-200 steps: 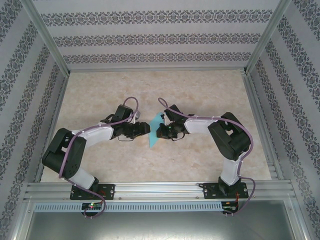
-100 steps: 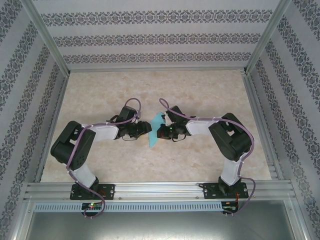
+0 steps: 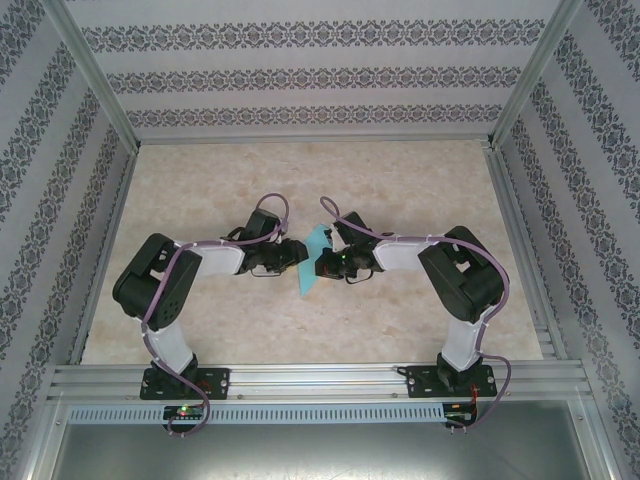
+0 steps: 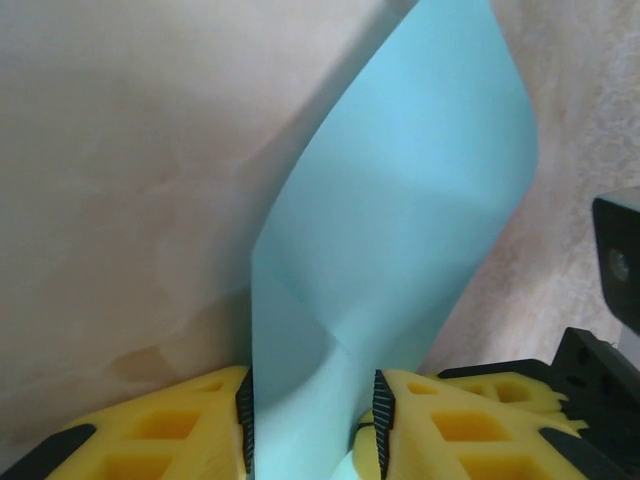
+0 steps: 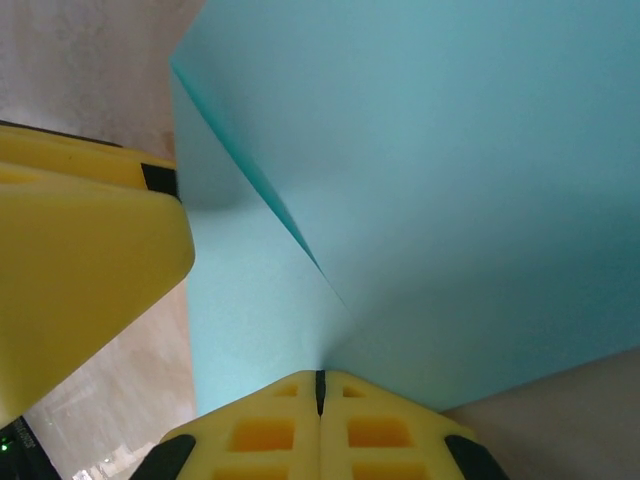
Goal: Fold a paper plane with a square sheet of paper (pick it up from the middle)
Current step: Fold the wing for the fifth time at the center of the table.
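The square sheet of paper, turquoise and partly folded, is held up off the table between the two arms. My right gripper is shut on its edge; in the right wrist view the pads pinch the sheet where a crease runs in. My left gripper comes in from the left. Its jaws stand apart, with the curved, creased sheet between the black pads. The left pad lies against the sheet's edge. A paper plane is out of view.
The marbled table lies bare behind and in front of the arms. Patterned walls and metal rails close in the sides. The left finger sits close beside the right gripper. The right gripper's black body is at the left wrist view's right edge.
My left arm has slid right toward the sheet and its jaws have narrowed around it. The right gripper has stayed shut on the sheet in about the same place.
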